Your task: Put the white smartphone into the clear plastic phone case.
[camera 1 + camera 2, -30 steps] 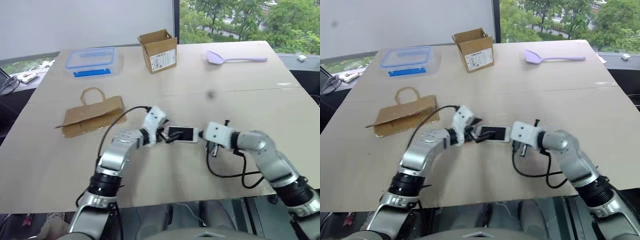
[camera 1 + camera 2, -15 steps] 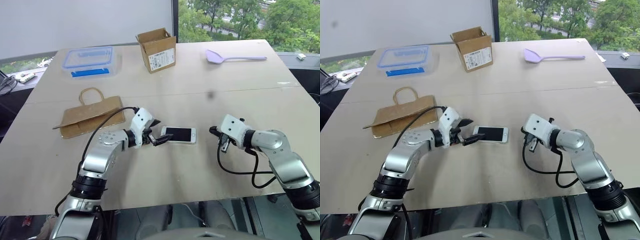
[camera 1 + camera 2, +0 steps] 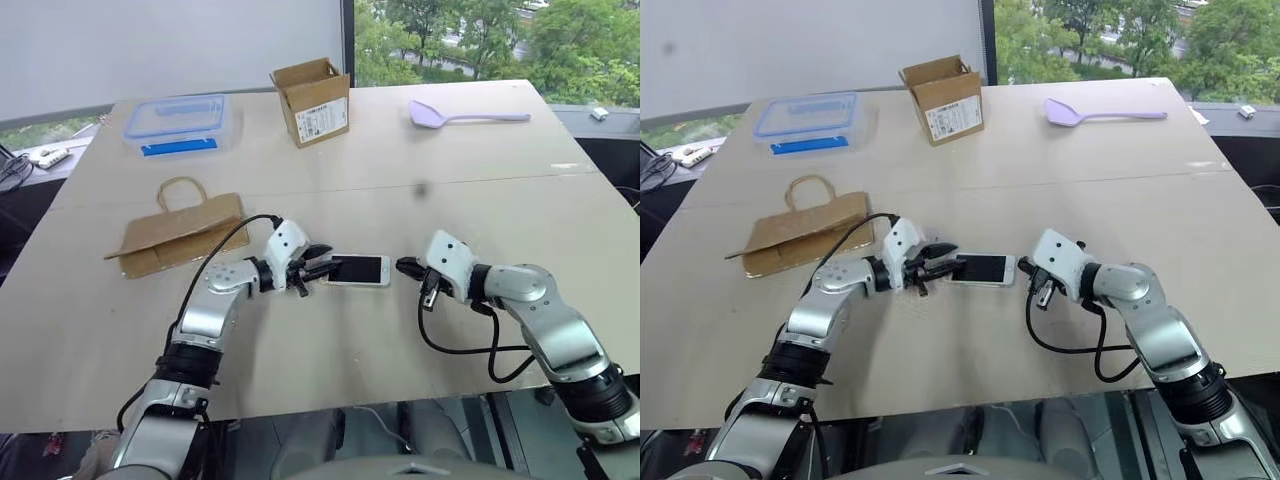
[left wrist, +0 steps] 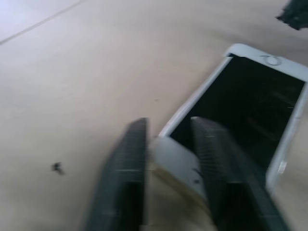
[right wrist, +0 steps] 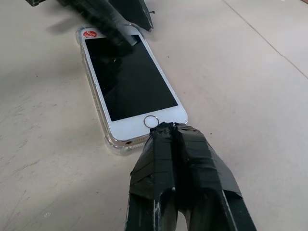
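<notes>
A clear food box with a blue lid [image 3: 183,123] sits at the far left of the table [image 3: 330,340]. To its right, at the far edge, stands an open cardboard box [image 3: 312,100] with a white label on its near face. Further right lies a lilac spoon [image 3: 465,115], handle pointing right. A brown paper bag [image 3: 180,229] with a loop handle lies flat on the left, nearer than the food box.

Both claws close off the white smartphone [image 3: 358,270]'s ends; its long sides lie open.
</notes>
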You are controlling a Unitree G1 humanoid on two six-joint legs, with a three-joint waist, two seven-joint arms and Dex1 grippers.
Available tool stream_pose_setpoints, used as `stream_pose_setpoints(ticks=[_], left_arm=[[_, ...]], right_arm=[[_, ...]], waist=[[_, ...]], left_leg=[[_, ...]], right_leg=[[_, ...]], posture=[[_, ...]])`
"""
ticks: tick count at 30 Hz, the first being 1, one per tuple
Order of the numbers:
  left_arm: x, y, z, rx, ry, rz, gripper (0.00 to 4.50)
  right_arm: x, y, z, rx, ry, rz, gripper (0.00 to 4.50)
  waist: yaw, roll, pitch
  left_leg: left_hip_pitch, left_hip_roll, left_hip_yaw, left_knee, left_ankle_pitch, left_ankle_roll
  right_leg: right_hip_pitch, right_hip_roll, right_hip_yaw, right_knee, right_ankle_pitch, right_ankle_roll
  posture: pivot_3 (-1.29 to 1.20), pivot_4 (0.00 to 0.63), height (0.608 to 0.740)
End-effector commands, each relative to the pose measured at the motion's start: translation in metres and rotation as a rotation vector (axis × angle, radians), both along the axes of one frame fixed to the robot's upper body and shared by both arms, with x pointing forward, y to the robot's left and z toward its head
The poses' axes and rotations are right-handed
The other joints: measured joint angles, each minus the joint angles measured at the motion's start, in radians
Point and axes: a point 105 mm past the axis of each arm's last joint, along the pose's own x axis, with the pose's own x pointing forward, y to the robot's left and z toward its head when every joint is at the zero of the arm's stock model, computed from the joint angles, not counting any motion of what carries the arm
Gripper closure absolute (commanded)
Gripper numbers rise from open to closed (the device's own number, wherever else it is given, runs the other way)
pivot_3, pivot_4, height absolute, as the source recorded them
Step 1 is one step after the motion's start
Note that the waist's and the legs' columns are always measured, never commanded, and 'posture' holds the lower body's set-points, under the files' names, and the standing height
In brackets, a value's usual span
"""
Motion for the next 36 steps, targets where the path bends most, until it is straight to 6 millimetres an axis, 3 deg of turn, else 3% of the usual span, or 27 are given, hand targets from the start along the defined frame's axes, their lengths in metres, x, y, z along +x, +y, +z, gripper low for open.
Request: stream_pose_setpoints(ticks=[1,4,12,16,20,24,36], left_arm=[[-0.015,-0.003,-0.026,0.022,0.089,-0.043,4.45],[-0.016,-0.003,-0.025,-0.003,0.076,-0.044,4.45],[-0.023,-0.012,0.014,-0.239,0.040,-0.108,4.45],[-0.038,-0.015,0.002,-0.191,0.095,-0.180,4.45],[-0.039,-0.020,0.003,-0.204,0.111,-0.181,4.45],[-0.043,-0.020,-0.014,-0.095,0.138,-0.194,4.45],[-0.034,-0.022,-0.021,-0.026,0.138,-0.118,4.45]], right_arm=[[0.000,0.005,0.014,0.022,-0.051,0.018,4.50],[0.000,0.006,0.016,0.030,-0.051,0.024,4.50],[0.000,0.006,0.018,0.042,-0.050,0.020,4.50],[-0.006,0.008,0.017,0.053,-0.023,0.057,4.50],[-0.006,0.005,0.013,0.037,-0.011,0.055,4.50],[-0.009,0.004,0.008,0.015,0.014,0.072,4.50],[-0.013,0.002,-0.018,-0.129,0.120,0.154,4.50]], waist=[[0.000,0.000,0.000],[0.000,0.000,0.000],[0.001,0.000,0.000],[-0.002,0.000,0.000],[-0.002,0.000,0.000],[-0.001,0.000,0.000],[0.000,0.000,0.000]], left_leg=[[0.000,0.000,0.000,0.000,0.000,0.000],[0.000,0.000,0.000,0.000,0.000,0.000],[-0.002,0.000,0.000,0.000,0.000,0.000],[-0.001,0.000,0.000,0.000,0.000,0.000],[-0.001,0.000,0.000,0.000,0.000,0.000],[-0.001,0.000,0.000,0.000,0.000,0.000],[0.002,0.000,0.000,0.000,0.000,0.000]], right_leg=[[0.000,0.000,0.000,0.000,0.000,0.000],[0.000,0.000,0.000,-0.001,0.000,0.000],[-0.001,0.000,-0.001,-0.001,0.000,0.000],[-0.001,0.000,0.000,-0.001,0.000,0.000],[-0.001,0.000,0.000,-0.001,0.000,0.000],[0.000,0.000,0.000,-0.001,0.000,0.000],[0.002,0.000,0.000,0.000,0.000,0.000]], posture=[[0.00,0.150,0.740],[0.00,0.150,0.740],[0.00,0.150,0.740],[0.00,0.150,0.740],[0.00,0.150,0.740],[0.00,0.150,0.740],[0.00,0.150,0.740]])
